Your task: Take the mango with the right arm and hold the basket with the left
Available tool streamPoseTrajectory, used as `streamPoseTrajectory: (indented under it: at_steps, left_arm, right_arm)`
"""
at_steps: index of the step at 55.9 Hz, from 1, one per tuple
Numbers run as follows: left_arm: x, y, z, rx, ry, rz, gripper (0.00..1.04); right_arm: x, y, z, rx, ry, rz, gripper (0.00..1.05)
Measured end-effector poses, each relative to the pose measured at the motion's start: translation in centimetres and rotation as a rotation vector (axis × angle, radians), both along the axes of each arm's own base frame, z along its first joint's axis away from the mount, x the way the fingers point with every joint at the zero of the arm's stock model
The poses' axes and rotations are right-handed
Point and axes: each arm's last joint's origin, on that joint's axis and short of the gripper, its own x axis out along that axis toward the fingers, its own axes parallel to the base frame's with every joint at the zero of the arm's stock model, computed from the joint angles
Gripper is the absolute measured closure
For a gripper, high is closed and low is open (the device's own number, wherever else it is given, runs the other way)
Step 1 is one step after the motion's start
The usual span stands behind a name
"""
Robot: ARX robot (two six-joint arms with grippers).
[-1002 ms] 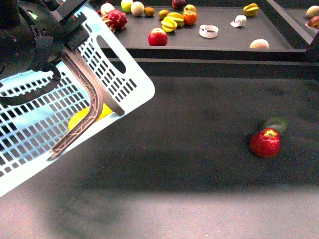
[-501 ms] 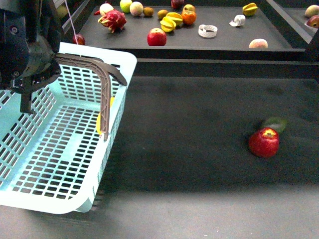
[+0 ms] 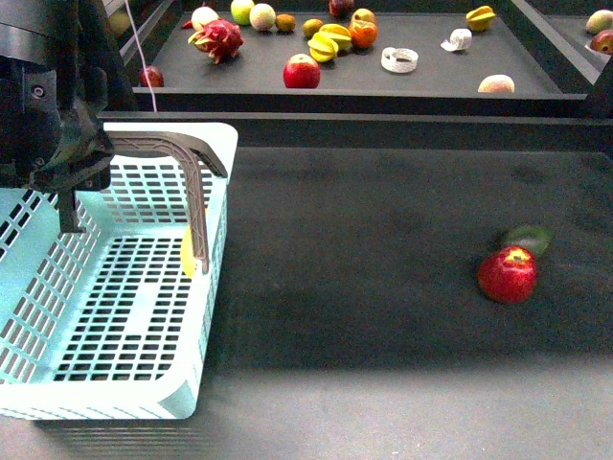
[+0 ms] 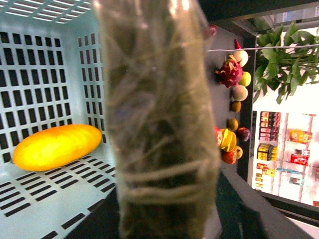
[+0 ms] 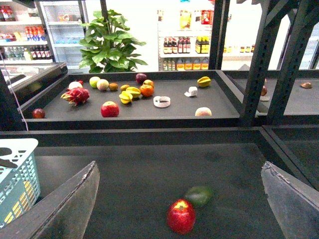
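The light aqua basket stands level on the dark table at the left. My left gripper is shut on its grey-brown swing handle, which fills the left wrist view as a blur. The yellow-orange mango lies inside the basket on its floor; from the front only a yellow sliver shows behind the handle. My right gripper is open and empty, above the table and facing a red apple. It is out of the front view.
The red apple and a dark green fruit lie at the table's right. A raised back shelf holds a dragon fruit, another apple, star fruits and a tape roll.
The basket, tilted steeply up a second ago, has come down level onto the table and shifted left, with my left gripper still on its handle. The apple has not moved.
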Motion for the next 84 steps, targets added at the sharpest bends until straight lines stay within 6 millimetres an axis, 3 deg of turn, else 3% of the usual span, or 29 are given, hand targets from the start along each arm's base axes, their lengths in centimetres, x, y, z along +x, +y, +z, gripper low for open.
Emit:
streamPoseTrajectory:
  at_steps: [11,19,28,32,43,51,62,65,66,69,73,77,84]
  left_arm:
    - [-1.7,0.4,1.0,0.020,0.053,-0.012,0.33]
    - [-5.0,1.2,3.5,0.117,0.051,-0.021,0.07]
    - [-9.8,3.5,5.0,0.222,0.057,-0.025,0.08]
    - [-12.4,5.6,6.2,0.307,0.043,0.019,0.08]
    - [-16.5,8.3,6.6,0.429,0.068,0.078,0.08]
    - [-18.6,9.5,6.1,0.498,0.106,0.086,0.08]
    - [-18.7,9.6,6.0,0.517,0.121,0.081,0.08]
    - [-18.8,10.0,5.5,0.547,0.088,-0.021,0.13]
    - [-18.8,10.0,5.2,0.582,0.041,-0.134,0.17]
    - [-19.4,9.7,5.1,0.749,-0.071,-0.365,0.28]
    - [-20.2,8.7,6.5,1.009,-0.203,-0.580,0.42]
    - [-21.0,8.3,7.3,1.205,-0.211,-0.610,0.57]
    - [-22.2,7.8,7.0,1.295,-0.167,-0.638,0.82]
  right_arm:
    - [0.0,0.0,0.0,0.000,0.000,0.000,0.08]
    - [0.0,0.0,0.0,0.000,0.000,0.000,0.08]
    - [0.0,0.0,0.0,0.000,0.000,0.000,0.08]
    - [0.0,0.0,0.0,0.000,0.000,0.000,0.08]
    - [0.0,0.0,0.0,0.000,0.000,0.000,0.08]
    - [0.0,0.0,0.0,0.000,0.000,0.000,0.08]
    - [0.0,0.0,0.0,0.000,0.000,0.000,0.08]
    - [0.0,0.0,0.0,0.000,0.000,0.000,0.08]
    - [0.0,0.0,0.0,0.000,0.000,0.000,0.08]
    - [0.0,0.0,0.0,0.000,0.000,0.000,0.08]
    - [0.0,0.0,0.0,0.000,0.001,0.000,0.08]
    - [0.0,0.0,0.0,0.000,0.001,0.001,0.08]
    - [0.0,0.0,0.0,0.000,0.000,-0.001,0.08]
